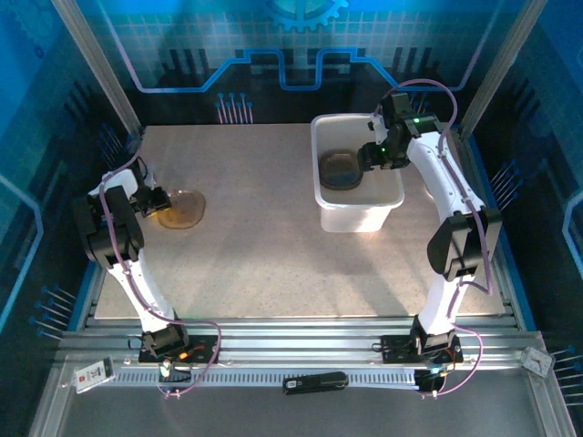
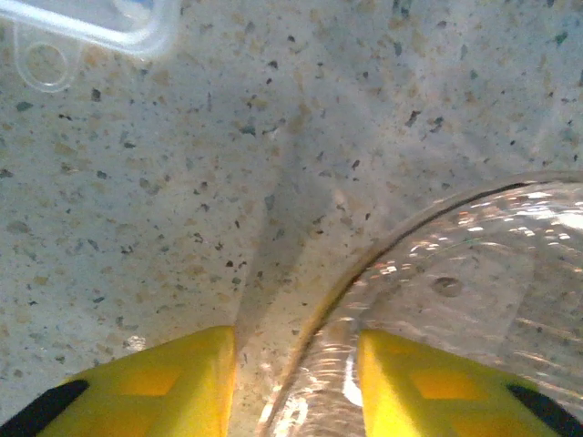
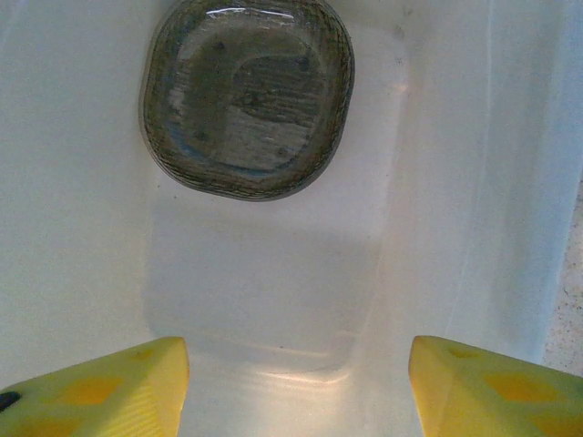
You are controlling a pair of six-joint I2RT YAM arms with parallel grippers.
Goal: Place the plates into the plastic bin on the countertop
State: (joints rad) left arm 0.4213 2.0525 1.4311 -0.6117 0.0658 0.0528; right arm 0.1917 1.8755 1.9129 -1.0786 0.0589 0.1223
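Note:
A single brownish translucent plate [image 1: 185,209] lies on the beige speckled countertop [image 1: 255,255] at the left. My left gripper [image 1: 157,202] is low at its left edge. In the left wrist view the plate's curved rim [image 2: 383,255] runs between the yellow fingers [image 2: 182,382], one finger over the plate and one outside it; the left gripper [image 2: 293,344] is open. The white plastic bin [image 1: 360,214] stands at the back right with a stack of smoky plates [image 1: 339,169] inside. My right gripper [image 1: 371,157] hangs open over the bin floor [image 3: 273,273], near the stack [image 3: 246,100].
A corner of a clear plastic thing [image 2: 100,23] shows far ahead of the left gripper. A white tag [image 1: 91,373], a black tool [image 1: 314,382] and another tag [image 1: 537,361] lie on the front metal rails. Blue walls and slanted rails close in the sides.

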